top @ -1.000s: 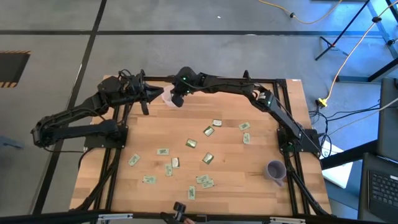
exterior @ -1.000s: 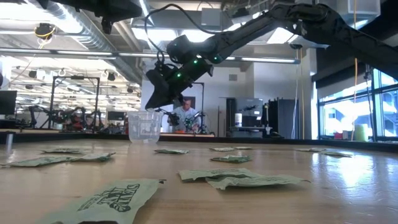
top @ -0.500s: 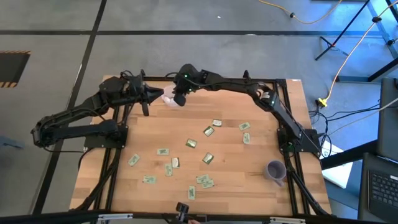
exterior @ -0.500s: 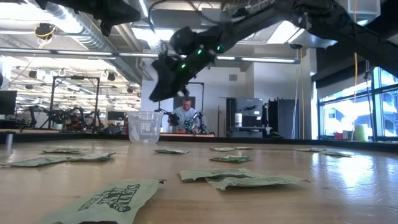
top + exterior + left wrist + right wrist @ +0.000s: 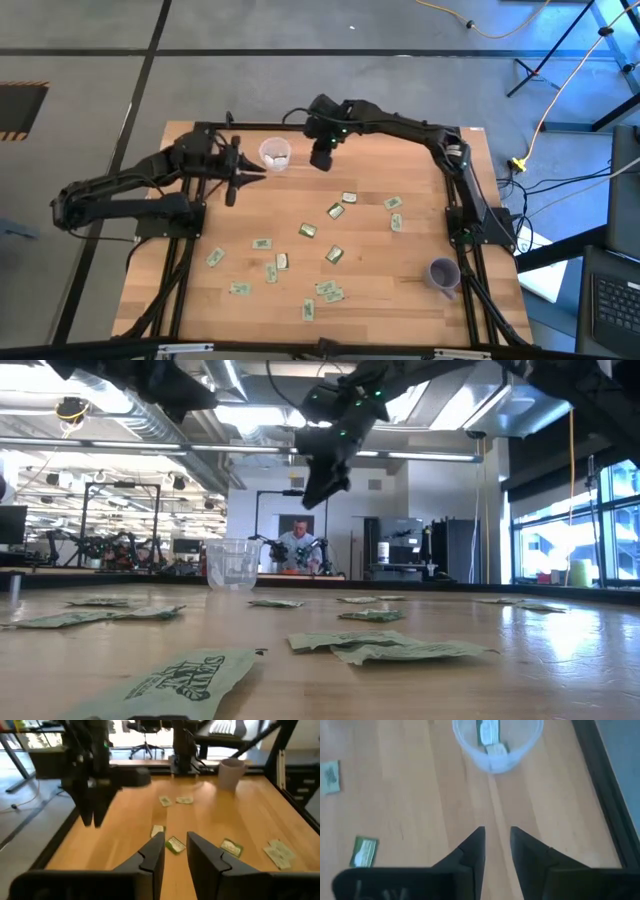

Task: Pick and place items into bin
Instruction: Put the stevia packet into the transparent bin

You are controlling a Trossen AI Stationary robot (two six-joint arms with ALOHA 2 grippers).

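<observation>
The bin, a clear cup [image 5: 275,154] [image 5: 232,563], stands upright on its base at the table's far side, left of the middle, and packets [image 5: 490,735] lie inside it. Many green and white packets [image 5: 335,211] [image 5: 370,647] lie flat across the middle and near part of the table. My right gripper [image 5: 320,158] [image 5: 497,842] hangs open in the air just right of the cup, with nothing between its fingers. My left gripper [image 5: 256,177] [image 5: 175,842] is open too, above the table just near-left of the cup, holding nothing.
A purple cup [image 5: 443,275] [image 5: 231,772] stands near the table's right edge, toward the near side. The arms' black frames run along the left edge [image 5: 185,215] and the right edge [image 5: 470,225]. Bare wood [image 5: 400,160] lies at the far right.
My right gripper has risen from just over the cup and gone toward the table's right edge, leaving the cup in full view. My left gripper has drawn away from the cup's left side toward the near edge and sunk a little. The cup has stayed in place.
</observation>
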